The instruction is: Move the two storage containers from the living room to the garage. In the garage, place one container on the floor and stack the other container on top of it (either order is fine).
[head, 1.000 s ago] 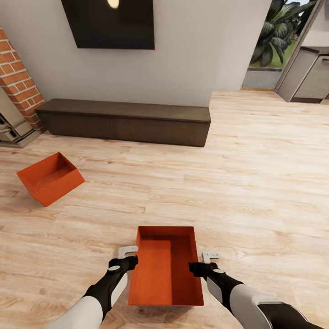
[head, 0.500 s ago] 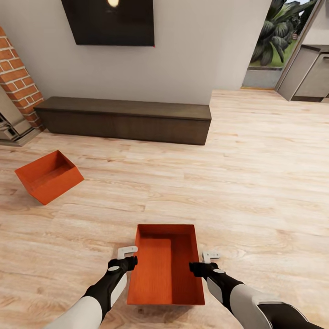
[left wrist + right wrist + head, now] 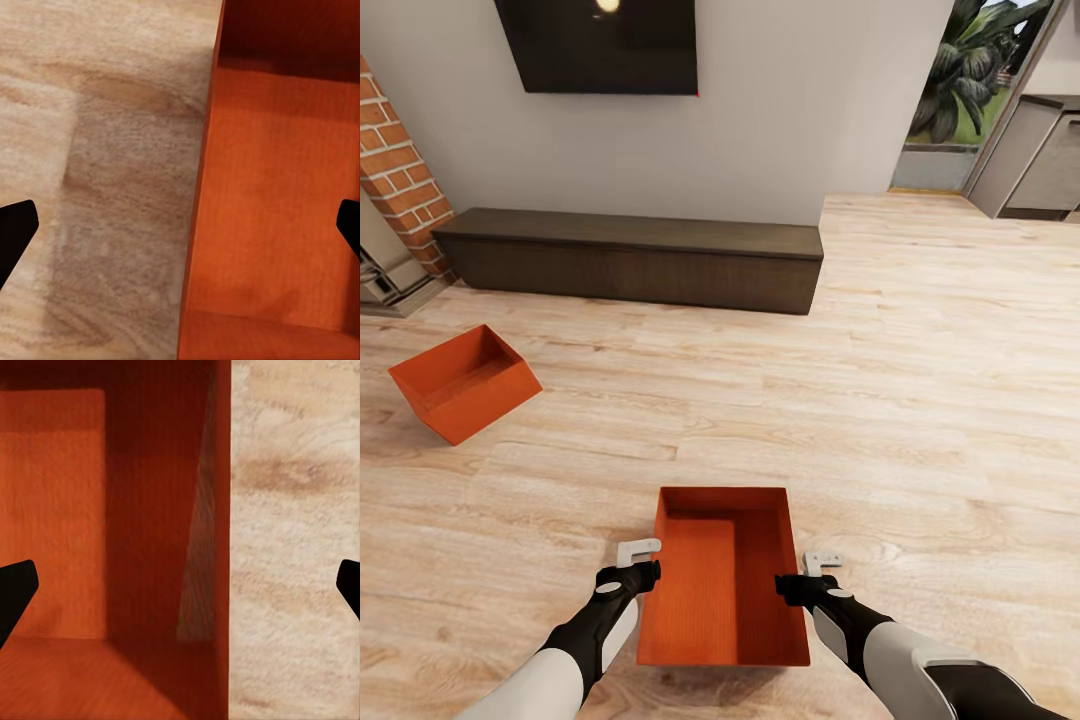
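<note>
The near bin [image 3: 722,578] sits between the two arms, close in front of the robot, over the wood floor [image 3: 920,400]; whether it rests on the planks or is lifted cannot be told. Its long axis runs near to far, mouth up. The left gripper [image 3: 640,565] straddles its left long wall with fingers spread, one inside and one outside, as the left wrist view shows with the wall [image 3: 201,195] between the two finger tips. The right gripper [image 3: 812,575] straddles the right long wall [image 3: 222,540] the same way, also spread and not clamped. The far bin [image 3: 463,381] lies well apart at the left, upright, its mouth facing up, its long axis slanting from near-left to far-right. Beyond it stand the brick fireplace [image 3: 400,190], a low dark bench [image 3: 630,258] and a wall TV [image 3: 600,45].
</note>
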You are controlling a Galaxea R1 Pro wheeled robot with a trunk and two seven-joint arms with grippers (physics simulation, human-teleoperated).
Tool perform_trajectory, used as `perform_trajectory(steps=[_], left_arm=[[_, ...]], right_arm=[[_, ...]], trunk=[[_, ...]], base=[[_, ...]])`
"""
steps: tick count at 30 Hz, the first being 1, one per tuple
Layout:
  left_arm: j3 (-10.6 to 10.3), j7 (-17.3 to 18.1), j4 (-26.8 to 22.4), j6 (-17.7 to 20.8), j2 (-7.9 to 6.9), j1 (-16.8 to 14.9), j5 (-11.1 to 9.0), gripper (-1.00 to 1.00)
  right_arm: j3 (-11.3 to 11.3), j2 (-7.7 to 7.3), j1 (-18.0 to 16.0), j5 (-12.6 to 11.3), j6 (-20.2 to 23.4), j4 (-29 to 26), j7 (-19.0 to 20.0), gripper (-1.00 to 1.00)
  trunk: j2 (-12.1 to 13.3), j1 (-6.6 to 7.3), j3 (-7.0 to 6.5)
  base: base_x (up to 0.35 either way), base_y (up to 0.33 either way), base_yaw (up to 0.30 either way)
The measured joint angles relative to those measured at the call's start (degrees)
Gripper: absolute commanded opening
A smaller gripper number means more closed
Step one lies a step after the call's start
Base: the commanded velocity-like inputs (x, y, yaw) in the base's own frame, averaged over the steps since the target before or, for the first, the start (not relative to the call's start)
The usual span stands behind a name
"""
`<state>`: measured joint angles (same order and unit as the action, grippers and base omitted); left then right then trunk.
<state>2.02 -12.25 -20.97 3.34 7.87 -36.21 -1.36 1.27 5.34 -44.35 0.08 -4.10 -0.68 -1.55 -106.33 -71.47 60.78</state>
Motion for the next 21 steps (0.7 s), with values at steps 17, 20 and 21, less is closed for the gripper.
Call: perform_trajectory(steps=[17, 20, 21], left_arm=[[-0.1, 0.0, 0.3, 0.0, 0.09, 0.0, 0.0, 1.0], [-0.1, 0.0, 0.5, 0.1, 0.09, 0.0, 0.0, 1.0], [-0.1, 0.0, 0.5, 0.1, 0.09, 0.0, 0.0, 1.0]], right_arm=[[0.0, -1.11, 0.0, -0.1, -0.1, 0.0, -0.1, 1.0], [0.0, -1.25, 0.0, -0.1, -0.1, 0.0, -0.1, 1.0], [0.0, -1.26, 0.0, -0.1, -0.1, 0.0, -0.1, 1.0]], trunk=[[0.0, 0.0, 0.0], [0.0, 0.0, 0.0], [-0.4, -0.21, 0.17]], base=[[0.0, 0.0, 0.0], [0.0, 0.0, 0.0], [0.0, 0.0, 0.0]])
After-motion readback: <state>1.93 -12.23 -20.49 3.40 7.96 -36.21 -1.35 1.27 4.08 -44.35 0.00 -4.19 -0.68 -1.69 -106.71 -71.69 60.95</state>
